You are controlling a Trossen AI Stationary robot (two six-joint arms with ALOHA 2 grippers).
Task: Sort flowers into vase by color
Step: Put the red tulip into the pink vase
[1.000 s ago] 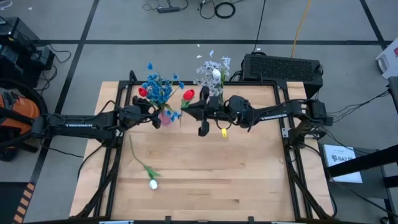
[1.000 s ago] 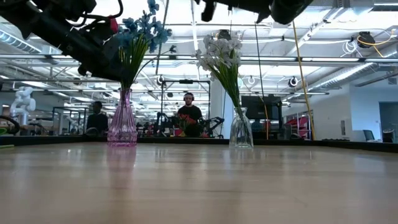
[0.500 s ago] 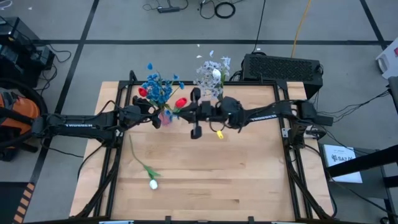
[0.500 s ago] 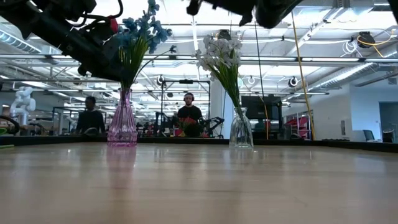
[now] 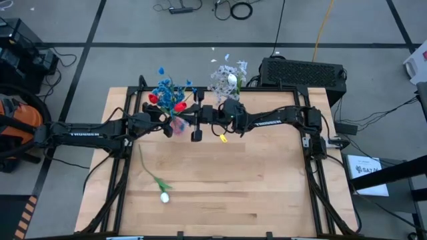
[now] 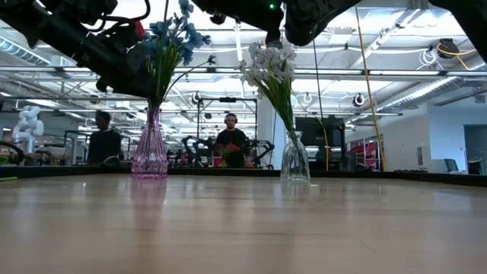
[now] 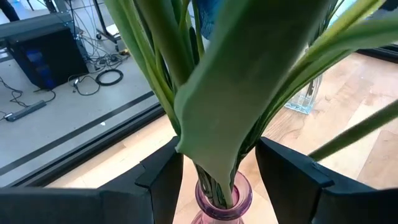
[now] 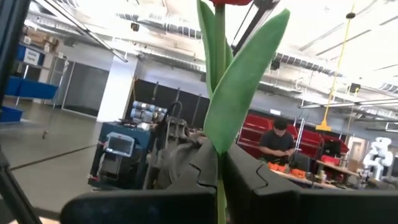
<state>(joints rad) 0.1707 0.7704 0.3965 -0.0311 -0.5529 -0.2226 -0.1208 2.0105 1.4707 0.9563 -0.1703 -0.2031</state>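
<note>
A pink vase holds blue flowers and one red tulip bud. My left gripper is open, with one finger on each side of the stems just above that vase's mouth, apart from the glass. My right gripper hovers just right of the pink vase, shut on a second red tulip. The clear vase carries lavender-white sprays. A white tulip lies flat on the table, toward the near left. My right gripper pinches the red tulip's green stem between its two fingers, below the broad leaf. The fingers reach level from the table's right. The flower is lifted clear of the table, its red bud beside the blue bouquet.
A black box sits at the table's far right edge. The wooden table has open room across its near half and right side. People stand and sit in the room beyond the far edge.
My right gripper has travelled toward the table's left, from in front of the clear vase to next to the pink vase, carrying the red tulip with it. The tulip's bud now sits at the edge of the blue bouquet. The left arm has kept still.
</note>
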